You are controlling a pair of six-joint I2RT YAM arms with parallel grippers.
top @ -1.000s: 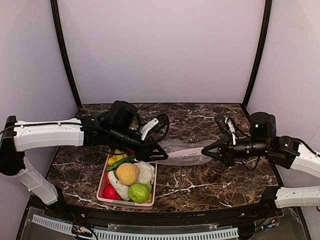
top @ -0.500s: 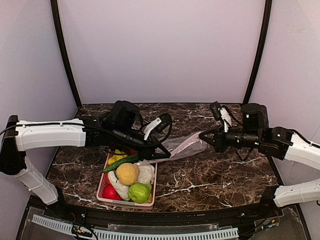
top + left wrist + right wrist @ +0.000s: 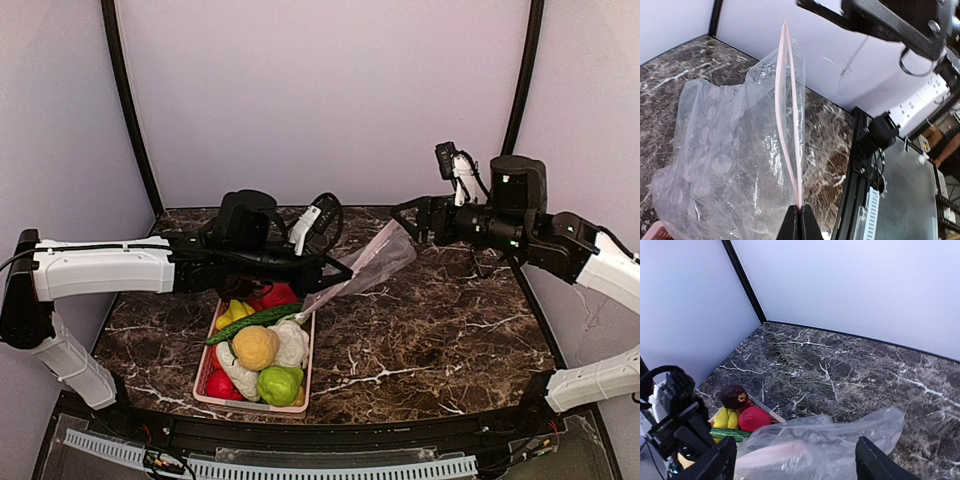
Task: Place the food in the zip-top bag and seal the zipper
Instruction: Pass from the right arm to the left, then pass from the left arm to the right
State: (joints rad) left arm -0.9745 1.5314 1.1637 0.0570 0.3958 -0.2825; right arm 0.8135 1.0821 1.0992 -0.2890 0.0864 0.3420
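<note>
The dark marble-patterned table [image 3: 430, 340] carries 1 pink basket [image 3: 248, 406] heaped with toy food [image 3: 256, 346], front-left.

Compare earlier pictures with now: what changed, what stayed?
The right hand let go of the clear dotted plastic zip-top bag, opened and rose away. The left hand closed on its pale pink zipper strip and lifted it. The pink slatted basket of toy produce stayed put.

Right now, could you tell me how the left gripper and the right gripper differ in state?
The left gripper has its fingers shut on the zipper at one end of the zip-top bag; the right gripper has its fingers wide apart, gripping nothing. The left gripper is close by the pink basket; the right gripper is well away from it. Both face the bag.
</note>
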